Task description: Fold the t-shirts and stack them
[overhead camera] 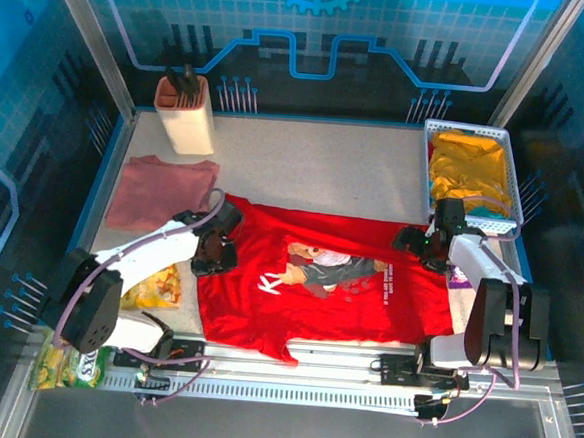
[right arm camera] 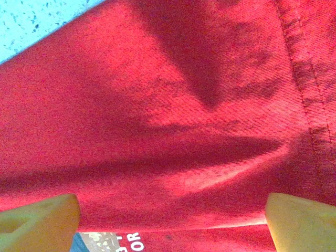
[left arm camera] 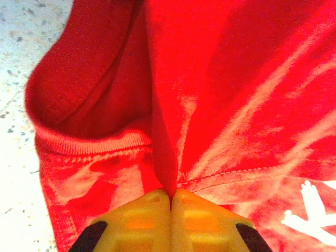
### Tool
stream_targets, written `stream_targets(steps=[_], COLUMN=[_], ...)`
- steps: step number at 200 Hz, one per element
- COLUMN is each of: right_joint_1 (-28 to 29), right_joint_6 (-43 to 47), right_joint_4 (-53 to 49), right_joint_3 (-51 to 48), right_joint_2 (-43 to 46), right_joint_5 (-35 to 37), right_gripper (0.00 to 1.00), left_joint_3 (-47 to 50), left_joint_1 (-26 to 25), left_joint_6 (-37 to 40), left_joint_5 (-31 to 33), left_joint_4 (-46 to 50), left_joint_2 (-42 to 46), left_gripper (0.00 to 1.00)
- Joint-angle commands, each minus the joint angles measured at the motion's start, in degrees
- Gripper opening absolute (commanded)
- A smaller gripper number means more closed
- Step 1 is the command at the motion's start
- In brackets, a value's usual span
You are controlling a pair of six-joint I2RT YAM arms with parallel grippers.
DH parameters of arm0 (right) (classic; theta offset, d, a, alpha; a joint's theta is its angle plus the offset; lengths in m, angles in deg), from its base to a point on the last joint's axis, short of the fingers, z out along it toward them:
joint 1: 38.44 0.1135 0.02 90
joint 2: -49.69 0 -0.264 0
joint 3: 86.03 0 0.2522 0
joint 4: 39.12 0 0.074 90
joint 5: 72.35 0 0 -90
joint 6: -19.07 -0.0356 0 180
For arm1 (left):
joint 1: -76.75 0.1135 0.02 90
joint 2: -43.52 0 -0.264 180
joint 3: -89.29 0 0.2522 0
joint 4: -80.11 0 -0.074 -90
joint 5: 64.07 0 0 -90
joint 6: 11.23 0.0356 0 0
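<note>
The bright red t-shirt (overhead camera: pixel 318 281) lies spread print-up across the middle of the table, its cartoon and white lettering showing. A dusty-pink t-shirt (overhead camera: pixel 159 192) lies folded at the back left. My left gripper (overhead camera: pixel 213 244) sits at the red shirt's left edge. In the left wrist view its yellow fingers (left arm camera: pixel 205 218) are pressed together on a raised pinch of the red t-shirt (left arm camera: pixel 236 79), just beside the ribbed collar (left arm camera: pixel 89 142). My right gripper (overhead camera: pixel 423 243) hovers at the shirt's right edge, open. Its fingertips (right arm camera: pixel 42 220) stand wide apart over the red t-shirt (right arm camera: pixel 168 121).
A white basket (overhead camera: pixel 467 128) with yellow cloth stands at the back right. A beige holder (overhead camera: pixel 184 116) with dark handles stands at the back left. A yellow snack packet (overhead camera: pixel 154 290) lies by the left arm and a green one (overhead camera: pixel 66 369) at the front left corner.
</note>
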Motion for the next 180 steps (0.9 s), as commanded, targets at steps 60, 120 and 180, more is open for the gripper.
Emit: stream_targets(steps=[60,120,180], right_joint_1=[0.16,0.08,0.01], right_joint_6=[-0.84,-1.19,-0.67], right_joint_4=[-0.75,-0.58,-2.37], right_joint_3=[1.49,1.66,3.21], right_joint_2=[-3.86,-4.74,-3.13], right_joint_5=[2.66,3.39,4.39], right_gripper=[0.92,0.92,0.92], left_joint_3=[2.29,4.76,0.78], left_joint_1=[-1.47,-1.64,-0.61], left_joint_6=[-5.48,-8.23,-4.43], left_joint_5=[-2.36,-3.62,-0.67], left_joint_4=[11.11,11.61,10.87], left_joint_2=[12.93,17.01,10.03], left_gripper=[0.0,0.01,0.47])
